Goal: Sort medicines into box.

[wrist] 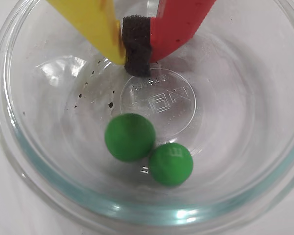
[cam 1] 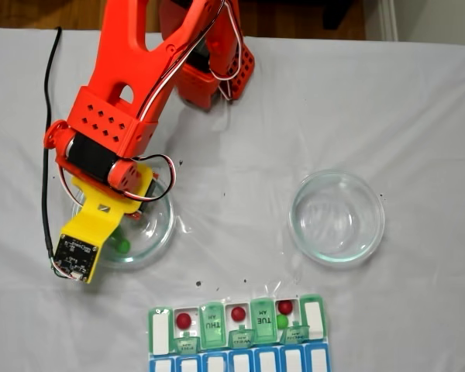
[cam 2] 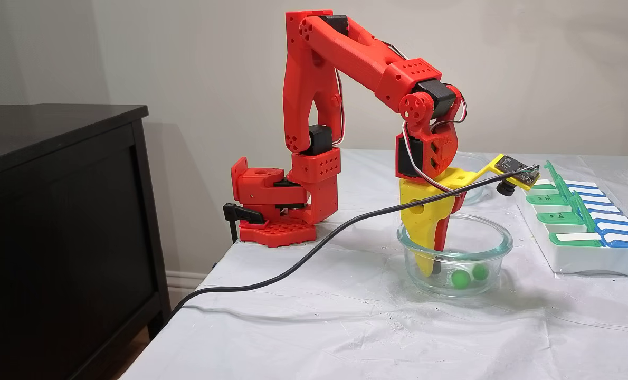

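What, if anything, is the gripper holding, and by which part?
Nothing. The gripper is shut on its own foam pad inside the glass dish, and both green balls lie loose on the bottom, apart from the fingertips.

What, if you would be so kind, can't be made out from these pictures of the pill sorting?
- The blue-lidded row of the pill organizer: cut off by the bottom edge of a fixed view.
- The green balls in the left glass dish: in that view the gripper's yellow camera mount hides all but one.
- The organizer's compartments: from the side, raised lids hide the contents.
- The embossed lettering on the dish floor: blurred in the wrist view.
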### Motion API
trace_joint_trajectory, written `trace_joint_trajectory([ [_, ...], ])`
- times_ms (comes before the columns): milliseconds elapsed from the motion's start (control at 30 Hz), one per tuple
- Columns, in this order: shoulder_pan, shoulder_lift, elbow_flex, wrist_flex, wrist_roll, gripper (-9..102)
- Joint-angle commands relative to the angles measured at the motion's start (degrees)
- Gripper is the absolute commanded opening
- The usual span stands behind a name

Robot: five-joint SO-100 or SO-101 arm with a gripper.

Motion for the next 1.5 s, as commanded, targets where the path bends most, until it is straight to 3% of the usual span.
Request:
trace_joint_trajectory([
  [0,-0.4,4.2,-0.1,2.0,-0.1,0],
  [333,-2.6,7.1,-1.8,4.7,0.2,0],
  [533,-4.7,9.3,-4.5,5.1,5.5,0],
  [667,-4.6,9.3,-5.8,4.2,7.2,5],
  [833,-4.0,8.3,-5.8,-0.4,7.8,18],
  [1100,-4.4,7.7,-3.8,-7.5,11.8,20],
  [1467,-6.9,7.6,1.7,-16.9,4.0,25],
])
